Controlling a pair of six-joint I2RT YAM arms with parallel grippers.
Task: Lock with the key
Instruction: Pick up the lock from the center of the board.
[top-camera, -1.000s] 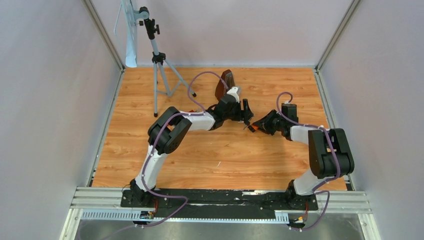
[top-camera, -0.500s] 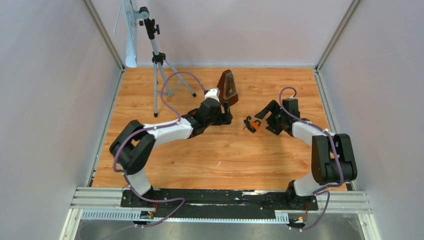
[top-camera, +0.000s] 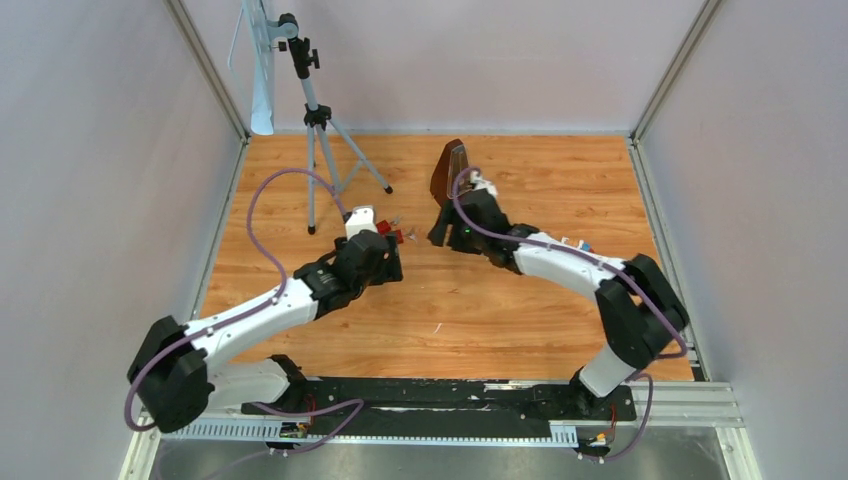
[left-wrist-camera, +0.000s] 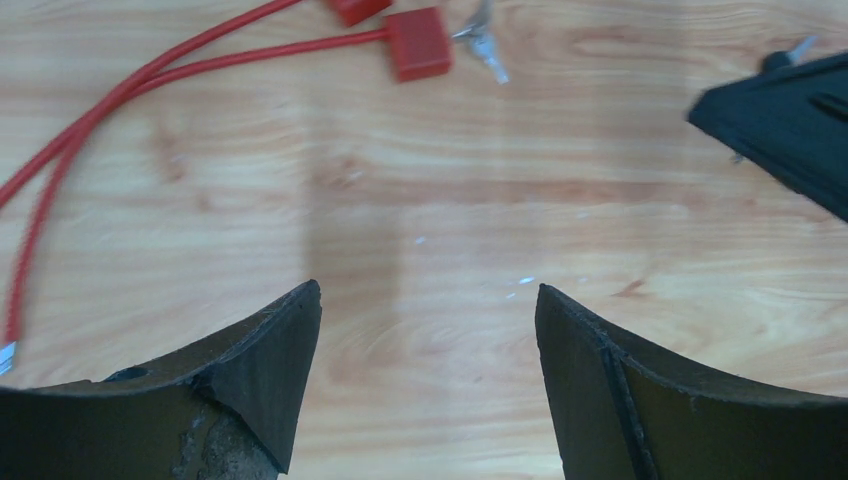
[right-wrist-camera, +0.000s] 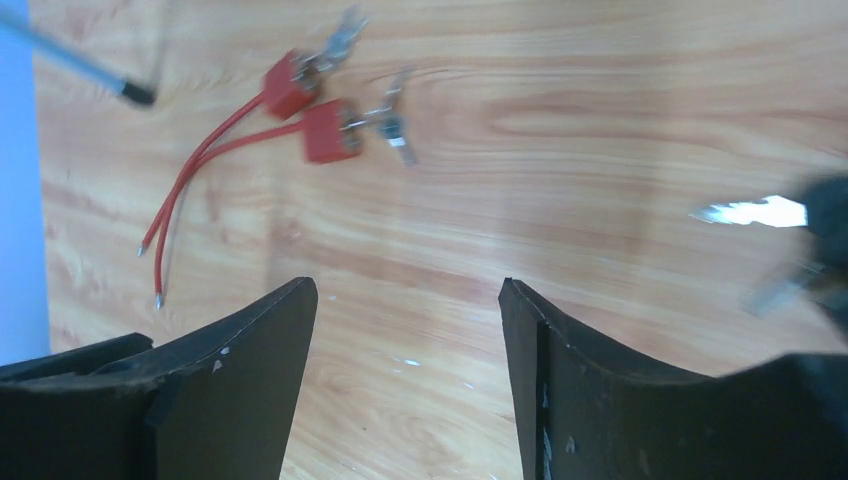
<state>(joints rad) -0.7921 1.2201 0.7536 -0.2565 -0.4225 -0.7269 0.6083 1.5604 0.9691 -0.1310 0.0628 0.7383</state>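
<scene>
Two red lock bodies with thin red cable shackles (right-wrist-camera: 332, 130) (left-wrist-camera: 418, 43) lie on the wooden floor, with small silver keys (right-wrist-camera: 395, 115) (left-wrist-camera: 485, 45) at their ends. From above, these locks (top-camera: 385, 230) sit just beyond my left gripper (top-camera: 392, 258). That gripper (left-wrist-camera: 428, 300) is open over bare floor. My right gripper (top-camera: 438, 237) (right-wrist-camera: 408, 290) reaches in from the right, also open and empty, with the locks ahead of it. Another silver key (right-wrist-camera: 755, 212) with a dark, blurred head lies at the right edge of the right wrist view.
A brown wedge-shaped object (top-camera: 450, 170) stands just behind the right wrist. A camera tripod (top-camera: 318, 150) stands at the back left, one leg tip (right-wrist-camera: 135, 93) near the locks. The right gripper's black body (left-wrist-camera: 790, 120) shows in the left wrist view. Grey walls enclose the floor.
The right gripper let go of the orange padlock, opened and swung left past the brown object. The left arm pulled back from that object and swung left toward the red locks.
</scene>
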